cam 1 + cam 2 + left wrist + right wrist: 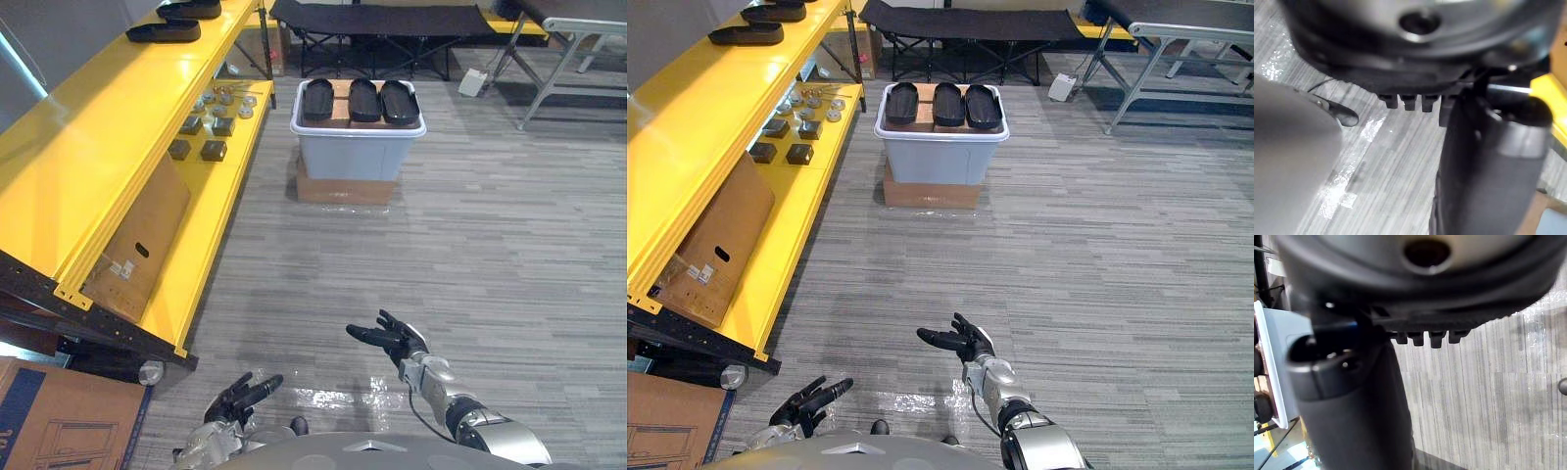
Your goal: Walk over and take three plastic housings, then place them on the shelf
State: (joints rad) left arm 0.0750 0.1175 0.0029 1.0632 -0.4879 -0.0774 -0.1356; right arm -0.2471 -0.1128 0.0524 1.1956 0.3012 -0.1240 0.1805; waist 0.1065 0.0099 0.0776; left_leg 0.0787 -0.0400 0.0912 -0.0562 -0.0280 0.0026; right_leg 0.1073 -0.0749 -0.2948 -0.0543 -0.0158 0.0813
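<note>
Shelf: the yellow shelf (118, 147) is running along the left side. Two dark pieces (164, 31) much like the housings are lying on its upper level at the far end. Small parts (211, 122) and a cardboard box (137, 245) are being kept on the lower level.
Left hand: the left hand (240, 397) is being held low over the floor (509, 255), its fingers loosely extended, and nothing is being grasped.
Task's things: three black plastic housings (363, 100) are lying side by side on top of the white bin (358, 157). The bin is standing on a flat carton (345, 191) near the shelf's far end, well apart from both hands.
Right hand: the right hand (392, 338) is being held out forward with fingers straight and spread, and nothing is being gripped.
Progress: the task is judged to be at its opening. The walk to the bin is not yet completed and no housing is being carried. All three pick-ups and the placing on the shelf are left to be done.
</note>
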